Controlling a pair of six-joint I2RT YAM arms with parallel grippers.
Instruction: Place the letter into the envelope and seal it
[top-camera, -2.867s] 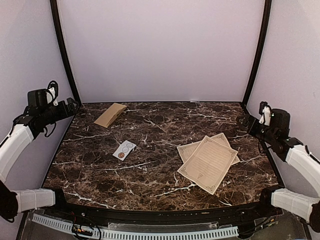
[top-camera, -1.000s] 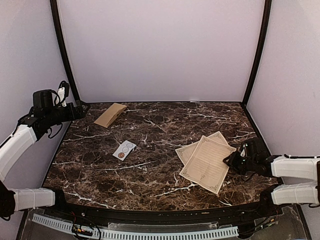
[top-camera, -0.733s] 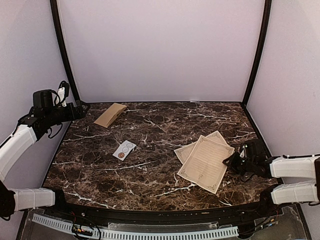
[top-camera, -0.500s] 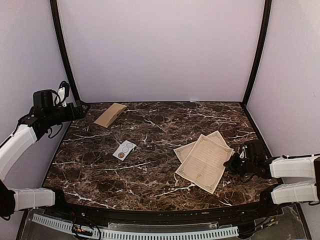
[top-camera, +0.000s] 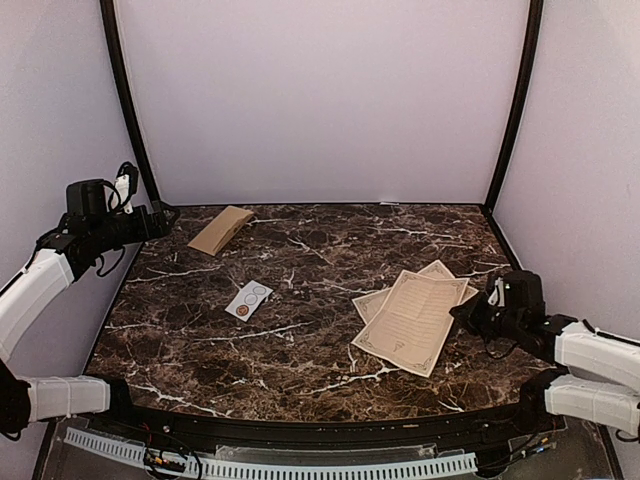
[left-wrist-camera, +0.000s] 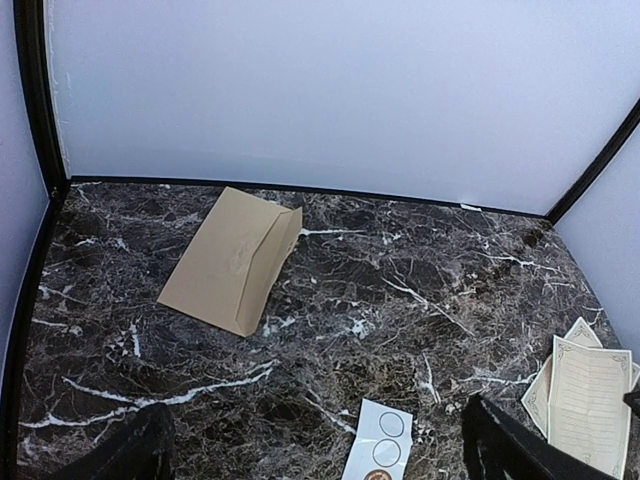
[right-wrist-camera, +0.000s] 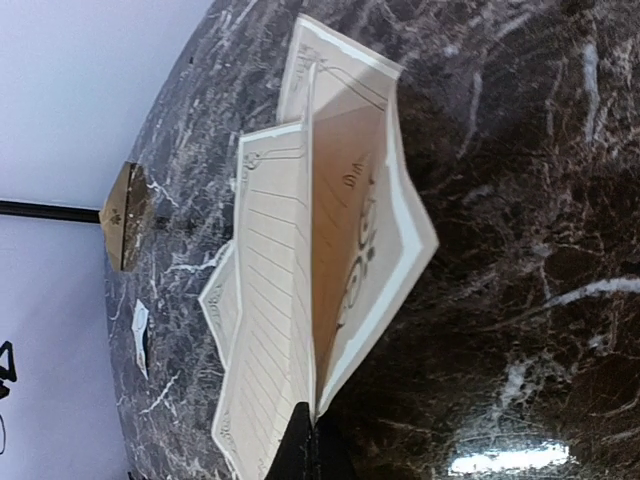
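Note:
The tan envelope (top-camera: 221, 230) lies flat at the table's back left, flap folded over; the left wrist view shows the envelope (left-wrist-camera: 232, 260) from above. My left gripper (top-camera: 155, 215) hovers just left of it, jaws wide open and holding nothing (left-wrist-camera: 320, 455). The cream lined letter (top-camera: 412, 322) lies right of centre on top of a second similar sheet (top-camera: 440, 272). My right gripper (top-camera: 462, 312) is shut on the letter's right edge, which is raised off the marble. In the right wrist view the letter (right-wrist-camera: 275, 300) fans out from the pinched gripper tips (right-wrist-camera: 315, 445).
A small white sticker card with circles (top-camera: 248, 299) lies left of centre, also in the left wrist view (left-wrist-camera: 378, 452). Black frame posts (top-camera: 128, 110) stand at the back corners. Pale walls enclose the dark marble table (top-camera: 300, 350) on three sides.
My right gripper closed on the letter's right edge and rose a little, lifting that edge and shifting the sheet slightly. The left arm moved a little; the envelope stayed still.

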